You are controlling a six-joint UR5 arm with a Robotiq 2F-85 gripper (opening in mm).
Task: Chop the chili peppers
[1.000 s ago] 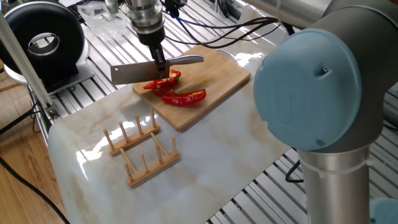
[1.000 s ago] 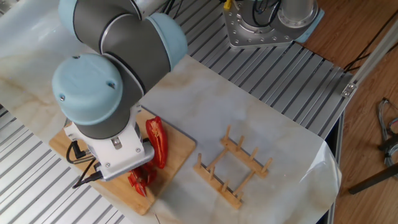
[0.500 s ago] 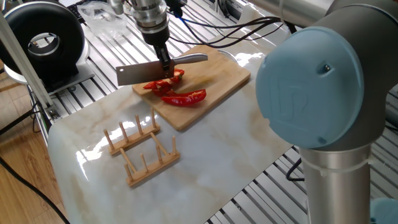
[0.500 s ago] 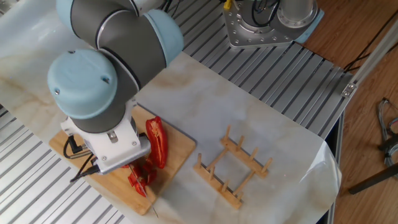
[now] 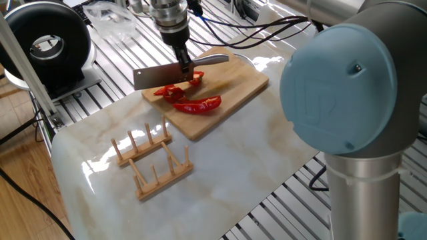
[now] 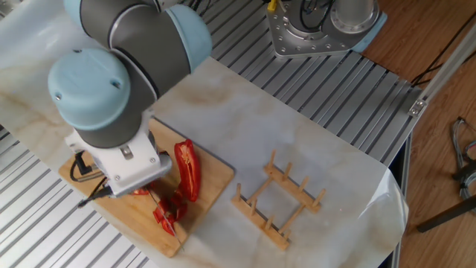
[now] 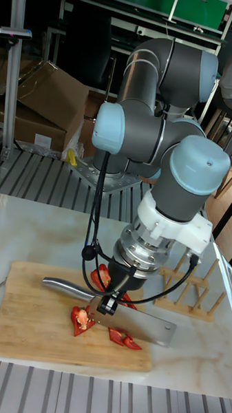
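Note:
A bamboo cutting board (image 5: pixel 230 83) lies on the marble tabletop. On it lie the chili peppers: one long red half (image 5: pixel 198 105) toward the near side, and a partly cut one (image 5: pixel 175 90) right under the blade. My gripper (image 5: pixel 184 67) is shut on a steel cleaver (image 5: pixel 156 78), holding it at the handle's root, blade edge down at the cut pepper. In the tall fixed view the gripper (image 7: pixel 111 297) holds the cleaver (image 7: pixel 145 327) among red chili pieces (image 7: pixel 82 317). In the other fixed view the arm hides the gripper; the long chili half (image 6: pixel 187 171) and cut bits (image 6: pixel 166 213) show.
A wooden slotted rack (image 5: pixel 151 160) stands on the marble in front of the board, also seen as the rack (image 6: pixel 279 205). A black round device (image 5: pixel 47 45) sits at the back left. The arm's large blue-capped joint (image 5: pixel 343 87) fills the right foreground.
My gripper and the cleaver have shifted a little to the right along the partly cut pepper. The long pepper half and the rack have not moved.

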